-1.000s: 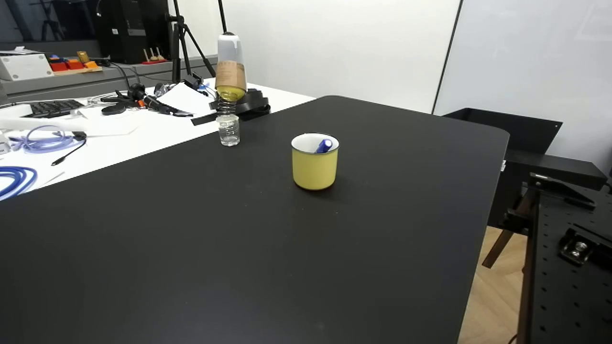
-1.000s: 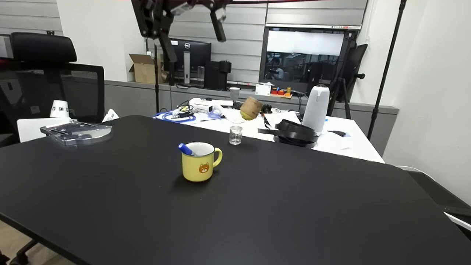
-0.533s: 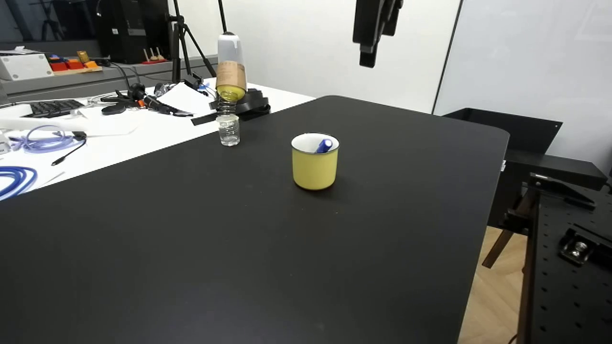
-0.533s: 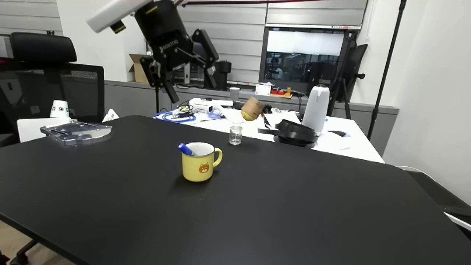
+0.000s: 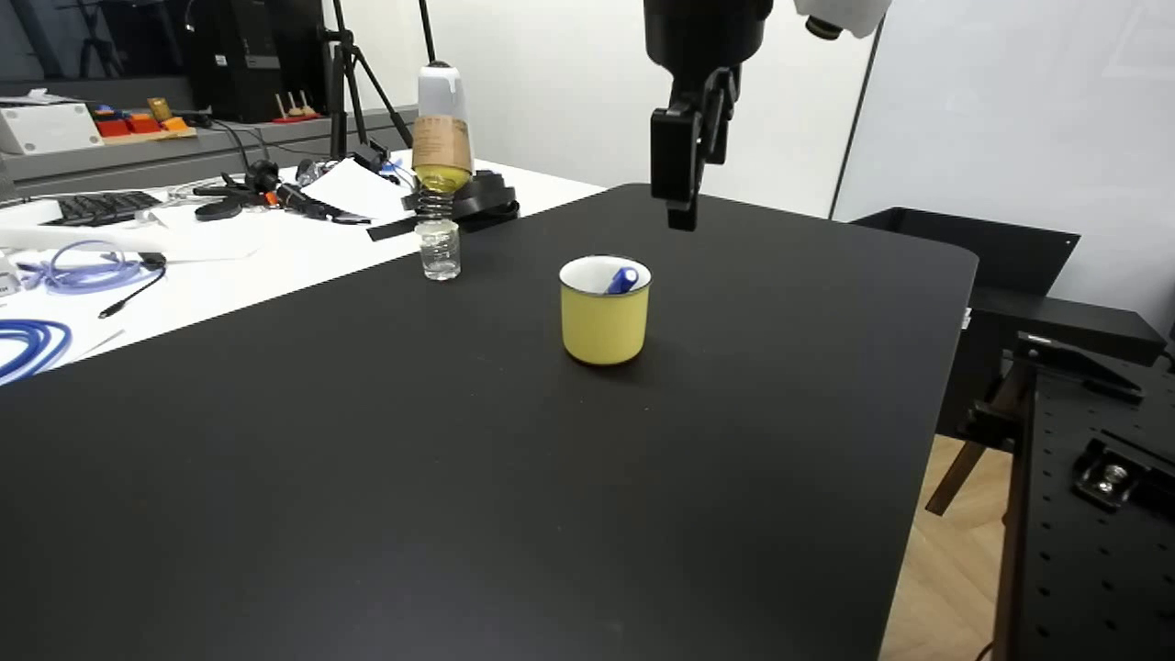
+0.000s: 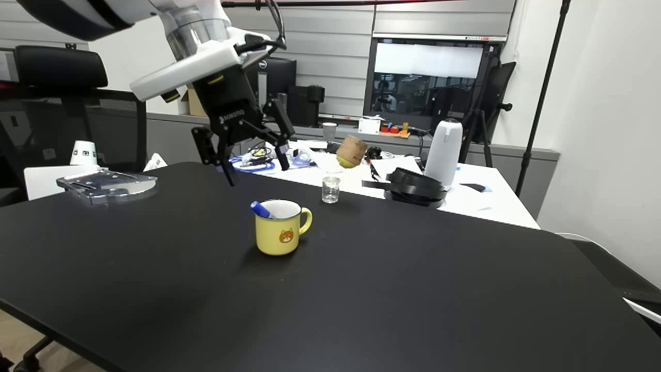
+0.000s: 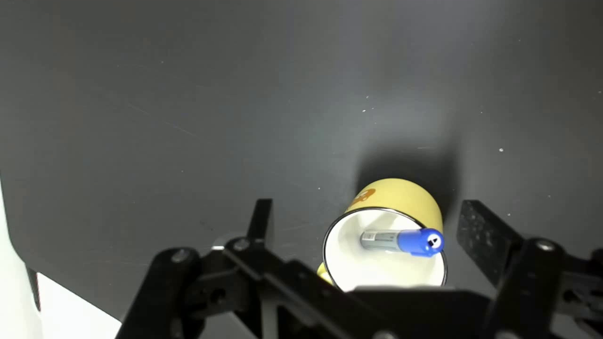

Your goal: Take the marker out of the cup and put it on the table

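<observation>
Nearest of all, across the bottom of the wrist view, are the fingers (image 7: 485,240), spread wide apart! That view frames the cup (image 7: 367,263) in the gap, but both exterior views tell us more: the fingers hang in the air, higher than the cup and apart from it. The cup stands upright on the tabletop (image 7: 212,117), and there's the marker (image 7: 403,241), inside the cup, tilted, blue cap (image 7: 414,242) sticking out. Only the wrist view gives us the grey barrel (image 7: 380,240) clearly, plus the black mark (image 7: 434,241) on the cap's end. Over to an exterior view for the full handle (image 6: 309,219) and the animal face (image 6: 286,236); the wrist view catches just a glimpse of each. Further off, near the tabletop's edge, both exterior views pick up a glass (image 6: 330,190), while a clear plate (image 6: 111,187) on the same surface shows in an exterior view alone. Behind that, the white table (image 6: 498,194), a keyboard (image 5: 101,208) on it in an exterior view, and deep in the background, in an exterior view, a monitor (image 6: 281,77) and a window (image 6: 413,88)
</observation>
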You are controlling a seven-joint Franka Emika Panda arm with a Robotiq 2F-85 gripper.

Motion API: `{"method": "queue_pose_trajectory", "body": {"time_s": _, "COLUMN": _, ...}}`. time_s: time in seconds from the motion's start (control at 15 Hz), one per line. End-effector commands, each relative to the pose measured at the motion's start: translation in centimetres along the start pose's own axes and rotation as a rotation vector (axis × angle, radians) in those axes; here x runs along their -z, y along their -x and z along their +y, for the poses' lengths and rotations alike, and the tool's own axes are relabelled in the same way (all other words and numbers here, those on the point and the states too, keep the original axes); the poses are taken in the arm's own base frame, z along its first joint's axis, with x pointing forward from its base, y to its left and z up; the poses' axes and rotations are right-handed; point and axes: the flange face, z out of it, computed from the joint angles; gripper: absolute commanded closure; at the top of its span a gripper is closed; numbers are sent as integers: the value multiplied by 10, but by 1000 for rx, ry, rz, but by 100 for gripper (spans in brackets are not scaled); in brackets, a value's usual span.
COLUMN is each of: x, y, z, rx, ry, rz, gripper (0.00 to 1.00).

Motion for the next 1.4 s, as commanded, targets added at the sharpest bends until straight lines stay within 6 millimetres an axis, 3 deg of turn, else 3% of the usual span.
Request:
{"method": "queue_pose_trajectory", "body": {"time_s": 0.0, "x": -2, "y": -1, "z": -1, "rx": 3, "ry": -3, "rz": -4, "gripper": 0}}
{"method": "queue_pose_trajectory", "body": {"time_s": 0.13, "x": -4, "y": -5, "z": -2, "rx": -26, "ry": 22, "rz": -17, "gripper": 0}}
{"method": "queue_pose_trajectory", "body": {"time_s": 0.67, "x": -23, "y": -24, "z": -41, "rx": -69, "ry": 11, "rz": -26, "gripper": 0}}
{"method": "queue_pose_trajectory", "body": {"time_s": 1.33, "x": -56, "y": -56, "z": -42, "rx": -127, "ry": 20, "rz": -34, "gripper": 0}}
